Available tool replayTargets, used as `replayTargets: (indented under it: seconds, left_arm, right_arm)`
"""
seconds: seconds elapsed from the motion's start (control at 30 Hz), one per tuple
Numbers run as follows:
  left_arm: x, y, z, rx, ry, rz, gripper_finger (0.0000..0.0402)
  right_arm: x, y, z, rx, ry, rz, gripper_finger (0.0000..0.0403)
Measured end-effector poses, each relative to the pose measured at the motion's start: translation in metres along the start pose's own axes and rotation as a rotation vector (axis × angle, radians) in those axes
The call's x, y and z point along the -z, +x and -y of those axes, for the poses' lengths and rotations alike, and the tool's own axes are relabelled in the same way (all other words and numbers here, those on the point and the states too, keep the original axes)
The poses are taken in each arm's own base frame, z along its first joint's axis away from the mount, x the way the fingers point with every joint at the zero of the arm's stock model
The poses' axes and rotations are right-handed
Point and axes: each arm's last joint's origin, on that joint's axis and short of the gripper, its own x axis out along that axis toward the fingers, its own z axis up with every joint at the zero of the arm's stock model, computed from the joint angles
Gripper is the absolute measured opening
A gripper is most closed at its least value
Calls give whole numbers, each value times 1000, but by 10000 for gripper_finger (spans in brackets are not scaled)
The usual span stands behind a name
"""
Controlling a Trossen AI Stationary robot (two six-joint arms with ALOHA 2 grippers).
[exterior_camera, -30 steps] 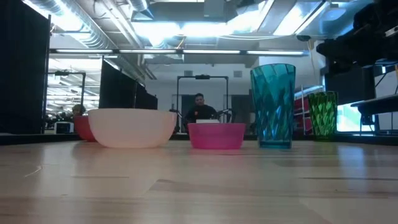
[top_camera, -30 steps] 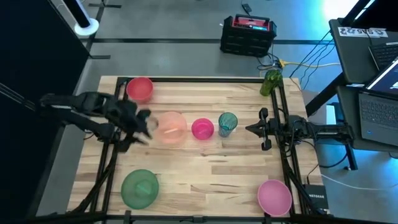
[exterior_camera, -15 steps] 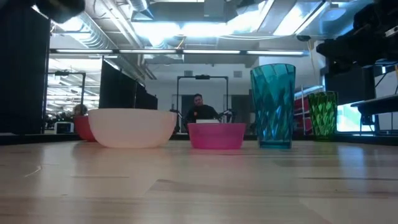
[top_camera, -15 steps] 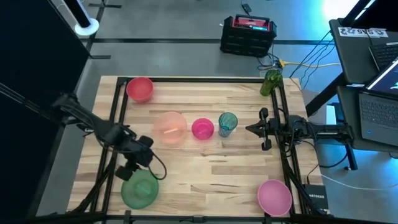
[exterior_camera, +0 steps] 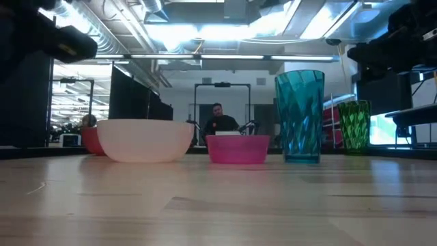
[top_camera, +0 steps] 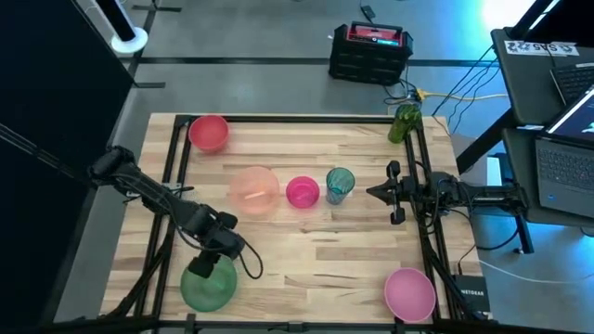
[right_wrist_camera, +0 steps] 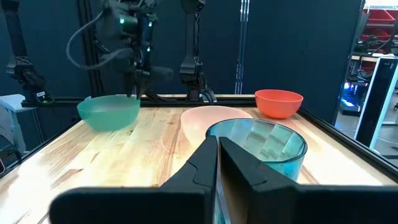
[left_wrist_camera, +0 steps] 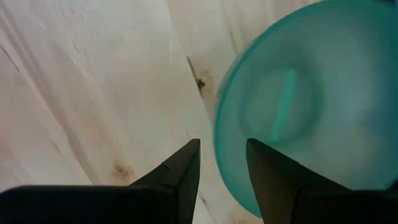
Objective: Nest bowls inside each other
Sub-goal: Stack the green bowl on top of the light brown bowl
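The green bowl [top_camera: 209, 288] stands on its base near the table's front left. My left gripper [left_wrist_camera: 221, 146] points down over that bowl's rim [left_wrist_camera: 219, 134], open, with one finger outside the rim and one over the inside; no touch shows. In a row at mid-table stand the pale pink bowl [top_camera: 253, 189] and the small magenta bowl [top_camera: 303, 192]. The coral bowl [top_camera: 209, 133] is at the far left, the large pink bowl [top_camera: 409, 292] at the front right. My right gripper [top_camera: 382, 192] waits shut at the table's right side.
A tall teal cup [top_camera: 340, 185] stands right of the magenta bowl, just in front of my right gripper. A small green cup [top_camera: 405, 122] sits at the far right corner. Black frame rails [top_camera: 169, 176] run along the table's left and right sides. Bare wood lies between the bowl row and the front edge.
My left gripper has swung from beside the pale pink bowl toward the table's near edge and gone down over the green bowl, tipping from a slant to point almost straight down. The bowls have stayed in place.
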Motion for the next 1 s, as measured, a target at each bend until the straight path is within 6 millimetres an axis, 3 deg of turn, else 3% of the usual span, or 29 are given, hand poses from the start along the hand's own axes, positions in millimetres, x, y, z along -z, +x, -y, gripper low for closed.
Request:
replayTargets:
  seconds: [0.23, 0.63, 1.0]
  left_arm:
    - [-7, 20, -1, -13, -2, -47, 117]
    - [4, 48, -4, -9, 65, -41, 104]
    - [-26, -21, -51, 8, -187, 31, 33]
  right_arm:
    - [0, 0, 0, 0, 0, 0, 1]
    - [0, 0, 0, 1, 0, 0, 1]
    - [0, 0, 0, 2, 0, 0, 1]
